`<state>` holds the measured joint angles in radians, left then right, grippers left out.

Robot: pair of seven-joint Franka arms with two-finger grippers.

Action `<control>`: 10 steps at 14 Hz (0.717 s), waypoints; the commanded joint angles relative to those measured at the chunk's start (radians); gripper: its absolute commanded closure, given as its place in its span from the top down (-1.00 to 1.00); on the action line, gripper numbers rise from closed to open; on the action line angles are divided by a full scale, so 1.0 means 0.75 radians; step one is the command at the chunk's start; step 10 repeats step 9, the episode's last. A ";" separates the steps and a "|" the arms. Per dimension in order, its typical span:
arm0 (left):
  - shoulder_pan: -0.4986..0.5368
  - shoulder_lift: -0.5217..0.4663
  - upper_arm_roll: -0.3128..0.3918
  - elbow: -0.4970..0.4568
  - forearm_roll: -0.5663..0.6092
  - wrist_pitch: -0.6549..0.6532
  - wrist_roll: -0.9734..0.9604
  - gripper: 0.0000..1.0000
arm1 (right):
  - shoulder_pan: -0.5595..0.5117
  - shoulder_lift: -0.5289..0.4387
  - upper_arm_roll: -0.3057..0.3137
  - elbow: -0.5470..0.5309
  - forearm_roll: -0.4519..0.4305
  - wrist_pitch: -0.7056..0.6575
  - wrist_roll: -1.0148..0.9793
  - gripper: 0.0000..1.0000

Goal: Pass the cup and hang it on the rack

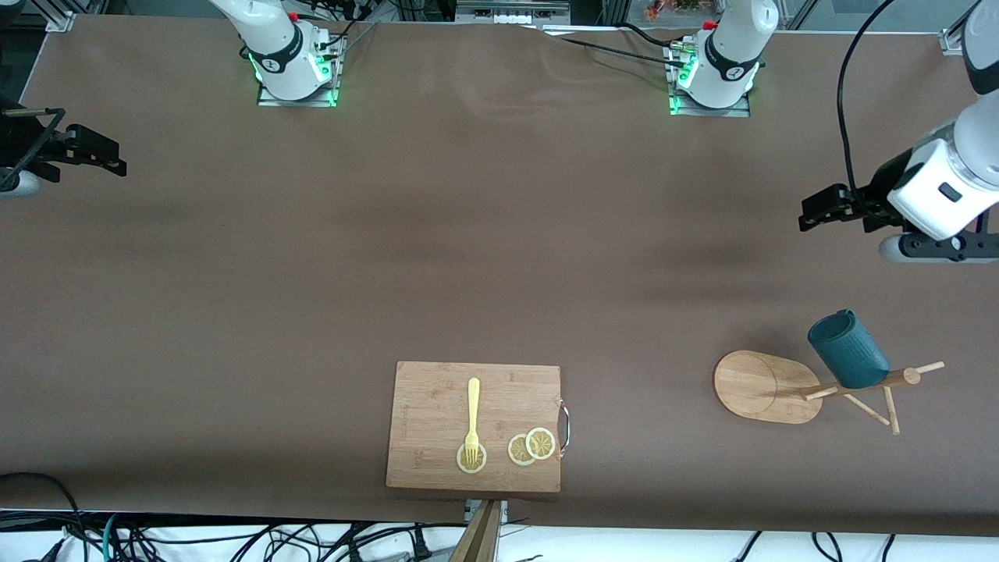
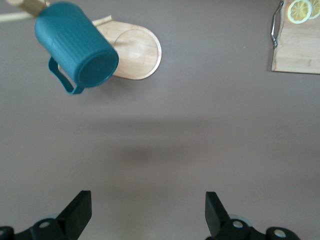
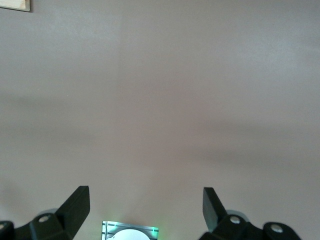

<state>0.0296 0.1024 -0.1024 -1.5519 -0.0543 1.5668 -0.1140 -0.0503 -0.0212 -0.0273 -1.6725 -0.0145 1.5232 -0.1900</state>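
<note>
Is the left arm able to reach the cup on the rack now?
Probably yes. The left gripper is open over bare table toward its own end, and nothing stands between it and the cup hanging on the rack.

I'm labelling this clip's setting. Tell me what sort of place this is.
Most likely a robotics lab bench rather than a kitchen: two arm bases bolted to a brown-covered table, loose cables along its edge, and staged props, a cup on a rack and a cutting board.
</note>
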 commanded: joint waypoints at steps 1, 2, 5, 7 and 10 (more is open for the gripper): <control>-0.013 -0.118 0.020 -0.121 0.023 0.050 -0.016 1.00 | 0.000 -0.011 0.000 0.007 0.017 -0.018 0.012 1.00; -0.013 -0.116 0.016 -0.113 0.017 0.050 -0.036 1.00 | 0.000 -0.011 0.000 0.007 0.017 -0.018 0.012 1.00; -0.013 -0.118 0.008 -0.107 0.011 0.048 -0.055 1.00 | 0.000 -0.011 0.000 0.007 0.017 -0.018 0.012 1.00; -0.007 -0.120 0.010 -0.105 0.011 0.046 -0.053 1.00 | 0.000 -0.011 0.000 0.007 0.017 -0.018 0.010 1.00; -0.005 -0.120 0.018 -0.101 0.009 0.046 -0.040 1.00 | 0.000 -0.011 0.000 0.007 0.017 -0.018 0.012 1.00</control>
